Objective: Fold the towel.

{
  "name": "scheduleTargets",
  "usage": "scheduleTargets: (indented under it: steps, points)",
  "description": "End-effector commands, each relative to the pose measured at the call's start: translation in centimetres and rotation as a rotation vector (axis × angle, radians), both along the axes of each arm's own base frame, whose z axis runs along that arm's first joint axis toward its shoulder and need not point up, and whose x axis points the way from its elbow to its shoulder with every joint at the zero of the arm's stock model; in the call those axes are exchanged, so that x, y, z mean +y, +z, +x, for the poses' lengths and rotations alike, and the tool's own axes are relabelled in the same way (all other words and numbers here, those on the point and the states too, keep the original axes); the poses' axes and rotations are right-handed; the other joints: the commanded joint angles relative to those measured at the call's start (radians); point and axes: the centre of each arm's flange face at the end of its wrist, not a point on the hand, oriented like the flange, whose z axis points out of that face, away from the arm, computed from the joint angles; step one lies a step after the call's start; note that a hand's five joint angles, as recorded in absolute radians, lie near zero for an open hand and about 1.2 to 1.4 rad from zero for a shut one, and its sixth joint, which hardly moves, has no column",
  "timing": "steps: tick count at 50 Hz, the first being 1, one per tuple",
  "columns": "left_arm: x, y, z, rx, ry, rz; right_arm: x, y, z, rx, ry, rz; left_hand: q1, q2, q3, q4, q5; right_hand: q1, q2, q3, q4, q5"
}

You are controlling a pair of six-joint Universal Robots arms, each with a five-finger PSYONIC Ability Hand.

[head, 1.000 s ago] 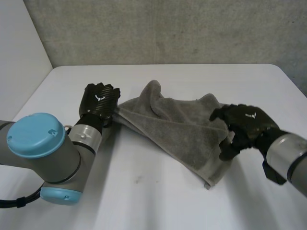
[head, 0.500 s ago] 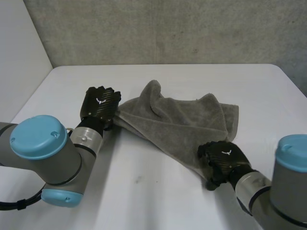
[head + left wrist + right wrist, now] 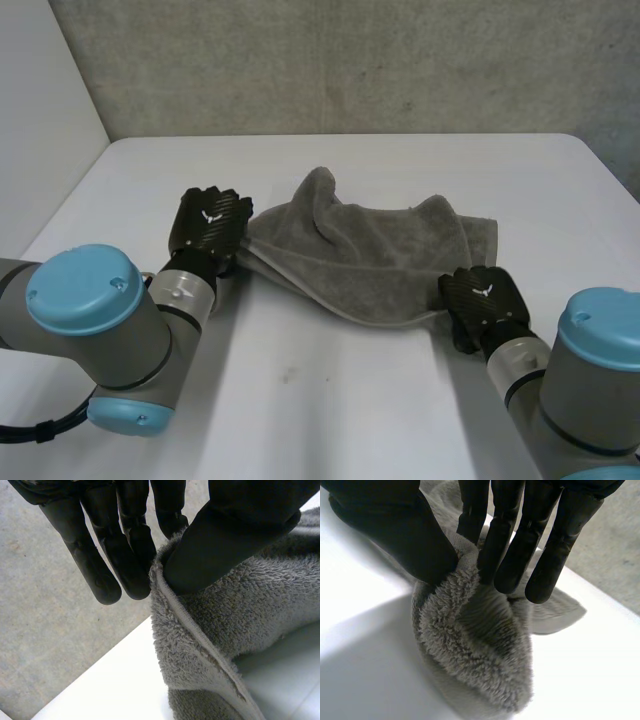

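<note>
So the right hand [image 3: 485, 305] is pulling the towel's [image 3: 380, 260] near corner out rightward, pinching it now, and that hanging point is straightening into an edge.

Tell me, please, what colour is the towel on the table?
The towel is plain grey, with no pattern. The left wrist view shows it best.
</note>
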Motion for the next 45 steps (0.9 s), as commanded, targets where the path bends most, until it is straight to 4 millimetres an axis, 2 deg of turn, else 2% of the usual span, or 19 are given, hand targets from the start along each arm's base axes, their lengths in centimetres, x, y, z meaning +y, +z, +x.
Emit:
scheduleTargets:
  steps: [1, 3, 4, 6, 10, 14, 23, 27, 36, 40, 45]
  points:
    - [0.1, -1.6, 0.0, -0.029, -0.005, 0.039, -1.8, 2.3, -1.3, 0.132, -0.012, -0.107, 0.16, 0.144, 0.145, 0.144, 0.146, 0.428, 0.225, 0.216, 0.208, 0.248]
    - [0.1, -2.1, 0.1, -0.037, -0.005, 0.054, -2.6, 3.7, -2.3, 0.174, -0.03, -0.135, 0.128, 0.112, 0.113, 0.112, 0.114, 0.428, 0.225, 0.216, 0.208, 0.248]
    - [0.1, -2.6, 0.1, -0.046, -0.006, 0.07, -2.6, 3.7, -2.4, 0.174, -0.03, -0.135, 0.046, 0.03, 0.031, 0.03, 0.032, 0.428, 0.225, 0.216, 0.208, 0.248]
    - [0.2, -3.1, 0.1, -0.058, -0.008, 0.085, -3.1, 5.1, -2.7, 0.179, -0.038, -0.155, 0.013, -0.002, -0.001, -0.003, -0.001, 0.428, 0.225, 0.216, 0.208, 0.248]
    - [0.2, -3.8, 0.2, -0.071, -0.005, 0.109, -3.5, 6.2, -2.8, 0.177, -0.036, -0.176, 0.01, -0.006, -0.005, -0.006, -0.004, 0.428, 0.225, 0.216, 0.208, 0.248]
    - [-0.3, -4.2, 0.6, -0.078, 0.01, 0.124, -4.6, 6.8, -3.7, 0.181, -0.067, -0.182, -0.124, -0.14, -0.139, -0.14, -0.138, 0.428, 0.225, 0.216, 0.208, 0.248]
    - [-1.2, -4.3, 1.5, -0.075, 0.041, 0.129, -6.0, 7.2, -5.3, 0.182, -0.119, -0.178, -0.439, -0.455, -0.454, -0.455, -0.453, 0.428, 0.225, 0.216, 0.208, 0.248]
    - [-1.2, -4.7, 1.6, -0.079, 0.046, 0.14, -6.5, 7.2, -6.1, 0.187, -0.142, -0.176, -0.466, -0.481, -0.48, -0.482, -0.48, 0.428, 0.225, 0.216, 0.208, 0.248]
    - [-1.0, -4.8, 1.8, -0.083, 0.047, 0.156, -6.9, 7.2, -6.6, 0.194, -0.146, -0.178, -0.486, -0.502, -0.501, -0.502, -0.5, 0.428, 0.225, 0.216, 0.208, 0.248]
    - [-0.8, -4.9, 1.9, -0.09, 0.048, 0.173, -7.5, 7.3, -7.5, 0.196, -0.177, -0.179, -0.486, -0.502, -0.501, -0.502, -0.5, 0.428, 0.225, 0.216, 0.208, 0.248]
    - [0.1, -5.7, 1.7, -0.101, 0.0, 0.254, -7.9, 7.6, -7.8, 0.195, -0.189, -0.189, -0.471, -0.487, -0.486, -0.488, -0.486, 0.428, 0.225, 0.216, 0.208, 0.248]
